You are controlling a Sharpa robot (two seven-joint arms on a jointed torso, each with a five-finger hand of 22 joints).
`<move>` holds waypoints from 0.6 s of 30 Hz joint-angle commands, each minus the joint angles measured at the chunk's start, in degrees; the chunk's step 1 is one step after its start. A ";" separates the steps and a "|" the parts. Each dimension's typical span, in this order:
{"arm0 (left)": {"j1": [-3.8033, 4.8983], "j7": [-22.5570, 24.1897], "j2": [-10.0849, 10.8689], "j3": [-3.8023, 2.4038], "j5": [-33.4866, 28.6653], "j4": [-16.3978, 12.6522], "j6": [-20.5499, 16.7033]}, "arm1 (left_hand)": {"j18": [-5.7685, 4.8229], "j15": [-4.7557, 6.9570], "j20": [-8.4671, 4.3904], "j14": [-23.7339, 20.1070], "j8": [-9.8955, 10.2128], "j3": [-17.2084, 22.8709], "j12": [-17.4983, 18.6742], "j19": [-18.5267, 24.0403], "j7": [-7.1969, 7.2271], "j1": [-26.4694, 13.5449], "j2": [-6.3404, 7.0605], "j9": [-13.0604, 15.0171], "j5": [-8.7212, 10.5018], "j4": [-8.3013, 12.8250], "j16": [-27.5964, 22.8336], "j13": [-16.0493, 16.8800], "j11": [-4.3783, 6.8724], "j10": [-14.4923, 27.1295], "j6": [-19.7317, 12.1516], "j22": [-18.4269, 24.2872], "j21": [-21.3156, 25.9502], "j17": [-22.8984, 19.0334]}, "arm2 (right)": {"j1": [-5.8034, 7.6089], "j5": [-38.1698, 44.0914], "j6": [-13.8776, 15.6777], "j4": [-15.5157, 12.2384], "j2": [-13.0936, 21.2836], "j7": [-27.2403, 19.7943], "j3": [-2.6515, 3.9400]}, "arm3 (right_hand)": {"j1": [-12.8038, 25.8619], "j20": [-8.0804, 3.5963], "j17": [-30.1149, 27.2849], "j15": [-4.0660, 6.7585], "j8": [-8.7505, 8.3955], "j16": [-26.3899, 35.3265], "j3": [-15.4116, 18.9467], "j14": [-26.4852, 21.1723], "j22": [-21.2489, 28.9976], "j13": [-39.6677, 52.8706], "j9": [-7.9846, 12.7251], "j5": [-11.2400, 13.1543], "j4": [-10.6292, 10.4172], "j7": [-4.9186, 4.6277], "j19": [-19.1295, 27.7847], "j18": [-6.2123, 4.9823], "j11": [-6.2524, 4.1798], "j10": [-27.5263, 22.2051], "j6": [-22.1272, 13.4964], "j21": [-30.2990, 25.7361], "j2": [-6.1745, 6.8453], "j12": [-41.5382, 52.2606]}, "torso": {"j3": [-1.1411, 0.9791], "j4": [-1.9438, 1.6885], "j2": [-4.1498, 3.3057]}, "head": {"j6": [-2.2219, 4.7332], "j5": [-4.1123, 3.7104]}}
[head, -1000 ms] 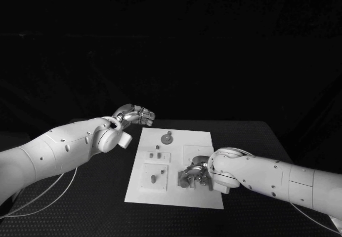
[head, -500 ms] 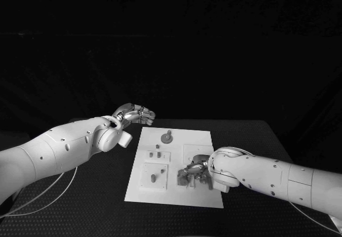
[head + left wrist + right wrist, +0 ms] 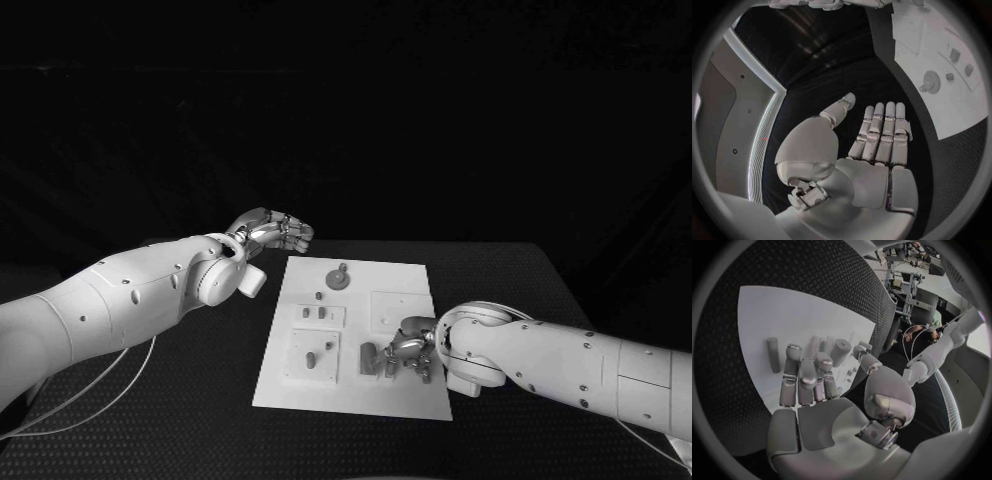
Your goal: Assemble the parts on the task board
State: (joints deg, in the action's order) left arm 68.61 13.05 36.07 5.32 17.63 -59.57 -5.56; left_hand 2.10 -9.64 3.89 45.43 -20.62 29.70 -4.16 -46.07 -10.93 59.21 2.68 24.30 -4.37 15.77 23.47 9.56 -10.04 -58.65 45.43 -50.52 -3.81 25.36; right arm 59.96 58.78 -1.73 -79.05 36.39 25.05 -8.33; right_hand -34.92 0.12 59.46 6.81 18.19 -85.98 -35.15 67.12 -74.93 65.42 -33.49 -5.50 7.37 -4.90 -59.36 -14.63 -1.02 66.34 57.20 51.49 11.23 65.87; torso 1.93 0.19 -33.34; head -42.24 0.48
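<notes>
Task board [image 3: 346,340] at middle of black bench [image 3: 202,400], small parts [image 3: 369,358] on its near half. Right robot hand [image 3: 407,355] over board's near right part, fingers bent, unevenly curled, holding nothing. Left robot hand [image 3: 274,232] off board's far left corner, fingers straight, empty.
</notes>
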 commanded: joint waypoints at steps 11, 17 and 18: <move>0.07 0.35 -0.12 -0.04 0.16 -0.15 0.61 | 0.81 -0.39 0.34 0.19 -0.13 -0.01 -0.03 -0.08 -0.41 -0.39 -0.06 -0.09 0.08 -0.16 -0.30 -0.11 -0.21 -0.23 -0.16 0.08 -0.10 0.09 | -0.03 4.54 -0.09 0.10 -0.77 -0.83 0.01 | -4.86 0.28 -0.14 0.50 0.60 -0.89 2.15 0.60 -0.98 -0.08 -0.95 0.22 5.78 0.08 0.01 -0.37 -0.52 0.64 1.27 0.51 -4.55 0.46 | 0.00 -0.06 0.00 | -0.24 -0.10; 0.07 0.32 -0.18 -0.04 0.17 -0.13 0.71 | 0.81 -0.39 0.35 0.19 -0.14 -0.01 -0.04 -0.08 -0.41 -0.41 -0.07 -0.10 0.08 -0.18 -0.32 -0.13 -0.20 -0.25 -0.15 0.09 -0.11 0.10 | -0.05 4.92 1.90 1.62 -1.86 -0.26 0.01 | -1.59 0.19 0.66 0.86 0.77 -1.31 3.39 2.04 -0.82 1.00 -1.14 0.18 3.64 0.48 -0.54 -0.37 -0.93 2.61 2.27 0.44 -10.62 1.80 | 0.04 -0.10 -0.01 | -0.33 -0.11; 0.07 0.32 -0.21 -0.04 0.17 -0.10 0.71 | 0.81 -0.39 0.35 0.20 -0.14 -0.01 -0.04 -0.08 -0.41 -0.42 -0.08 -0.10 0.08 -0.18 -0.32 -0.14 -0.20 -0.25 -0.15 0.09 -0.11 0.11 | -0.09 4.92 1.80 1.74 -2.06 -0.37 0.01 | -1.66 0.06 0.76 0.95 0.78 -1.38 3.36 2.25 -0.88 1.13 -1.17 0.16 3.97 0.56 -0.59 -0.37 -1.01 2.86 2.40 0.49 -11.73 1.97 | 0.04 -0.10 0.00 | -0.34 -0.11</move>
State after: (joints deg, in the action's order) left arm 68.61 13.00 35.99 5.32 17.65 -59.57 -5.54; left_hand 2.10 -9.64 3.89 45.43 -20.62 29.70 -4.16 -46.07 -10.93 59.21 2.68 24.25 -4.37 15.77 23.47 9.51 -10.04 -58.65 45.43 -50.52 -3.81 25.40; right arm 59.93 62.30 -1.11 -77.58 34.55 24.80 -8.32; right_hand -36.67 0.40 60.17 7.75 18.79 -87.18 -31.79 68.98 -74.92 66.55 -34.64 -5.31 11.44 -4.35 -59.70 -14.64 -2.04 69.03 59.42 51.81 0.52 67.74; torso 1.96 0.10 -33.34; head -42.51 0.39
